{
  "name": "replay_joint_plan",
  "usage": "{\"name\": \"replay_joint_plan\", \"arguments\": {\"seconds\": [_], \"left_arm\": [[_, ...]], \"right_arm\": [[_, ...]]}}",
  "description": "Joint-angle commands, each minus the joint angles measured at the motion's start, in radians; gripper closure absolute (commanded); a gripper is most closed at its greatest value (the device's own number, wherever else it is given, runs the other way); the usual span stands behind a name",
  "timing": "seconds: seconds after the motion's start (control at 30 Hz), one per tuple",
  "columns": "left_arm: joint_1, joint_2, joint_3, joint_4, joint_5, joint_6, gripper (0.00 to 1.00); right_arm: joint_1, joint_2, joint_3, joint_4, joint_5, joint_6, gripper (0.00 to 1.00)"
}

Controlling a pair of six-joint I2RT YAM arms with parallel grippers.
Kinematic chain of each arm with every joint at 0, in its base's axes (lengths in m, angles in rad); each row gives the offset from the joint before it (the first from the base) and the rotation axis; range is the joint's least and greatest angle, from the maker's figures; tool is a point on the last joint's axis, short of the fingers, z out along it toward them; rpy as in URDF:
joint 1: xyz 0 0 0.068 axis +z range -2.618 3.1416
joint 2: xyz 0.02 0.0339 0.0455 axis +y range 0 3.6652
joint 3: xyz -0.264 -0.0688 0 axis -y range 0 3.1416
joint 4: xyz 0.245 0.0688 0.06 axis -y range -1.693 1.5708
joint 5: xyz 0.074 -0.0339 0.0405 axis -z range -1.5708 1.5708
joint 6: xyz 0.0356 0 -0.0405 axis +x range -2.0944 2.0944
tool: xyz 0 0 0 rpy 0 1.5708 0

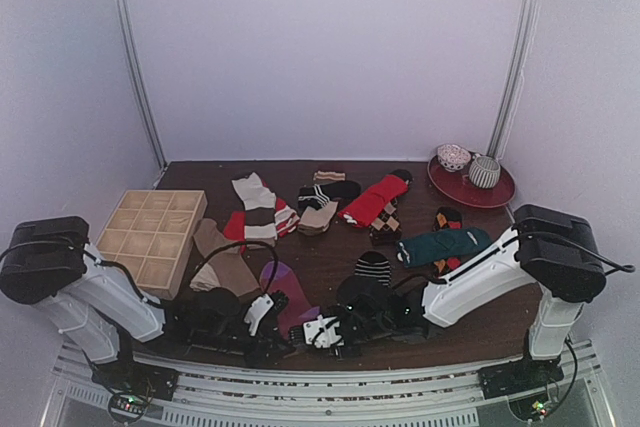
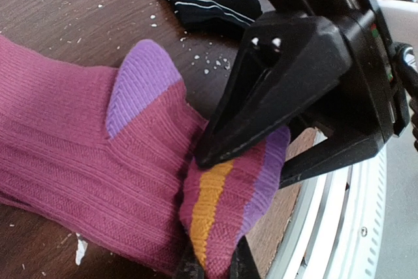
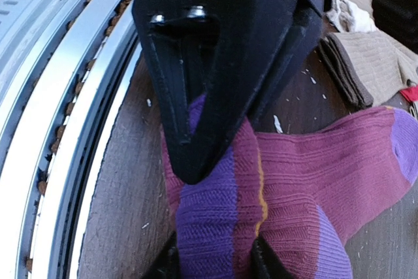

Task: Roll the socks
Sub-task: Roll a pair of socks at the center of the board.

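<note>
**Two arms, one sock.** Your dark wooden table (image 1: 205, 175) fills the overhead view, with both arms bolted at its 6 o'clock edge. At 9 o'clock sits a pale wooden box (image 1: 140, 277) divided into square compartments. At 2 o'clock a red plate (image 1: 492, 197) carries a pale patterned bundle (image 1: 453, 157) and a grey-striped bundle (image 1: 485, 171), side by side.

Loose socks lie scattered across the middle. A tan sock (image 1: 222, 262) rests between the box and the centre, and a red-and-cream striped sock (image 1: 258, 209) lies toward 11 o'clock. A red sock (image 1: 375, 197) stretches toward 1 o'clock and a dark teal sock (image 1: 445, 245) lies at 3 o'clock. A black-and-white striped sock (image 1: 373, 267) sits just right of centre.

The magenta sock (image 1: 285, 289) lies at 6 o'clock, close to the near edge, with its lilac heel patch (image 2: 140, 83) facing up. Most of its length lies flat on the wood. Its end, a purple band (image 3: 206, 227) crossed by an orange stripe (image 2: 209, 207), is bunched up between your two grippers.

Your left gripper (image 2: 215, 256), reaching in from 9 o'clock, is clenched on the fabric at the orange stripe. Your right gripper (image 3: 214, 262), coming from 3 o'clock, has its jaws pressed against either side of the purple band. Fabric fills the gap between them, so it is grasping the same sock end. The two grippers crowd together over that end; whether they touch each other cannot be told. White flecks (image 2: 209, 63) dot the wood beside the sock.
</note>
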Motion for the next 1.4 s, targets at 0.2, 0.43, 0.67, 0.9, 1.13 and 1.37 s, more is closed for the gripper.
{"name": "replay_joint_plan", "arguments": {"seconds": [0.2, 0.43, 0.67, 0.9, 1.13, 1.37], "left_arm": [[0.002, -0.029, -0.018, -0.246, -0.043, 0.052, 0.50], [-0.009, -0.313, -0.018, -0.279, -0.175, 0.234, 0.11], [-0.032, -0.403, -0.090, -0.105, -0.199, 0.386, 0.10], [-0.034, -0.203, -0.027, -0.037, -0.189, 0.455, 0.12], [-0.034, -0.109, -0.008, 0.062, -0.187, 0.455, 0.15], [-0.034, -0.062, 0.012, 0.067, -0.154, 0.469, 0.54]], "right_arm": [[-0.042, 0.117, 0.135, -0.288, -0.201, 0.251, 0.82], [-0.119, 0.200, 0.241, -0.515, -0.486, 0.406, 0.83], [-0.199, 0.308, 0.310, -0.649, -0.620, 0.523, 0.84], [-0.219, 0.339, 0.320, -0.691, -0.592, 0.524, 0.84], [-0.220, 0.345, 0.317, -0.702, -0.568, 0.507, 0.84], [-0.226, 0.354, 0.313, -0.700, -0.562, 0.505, 0.84]]}}
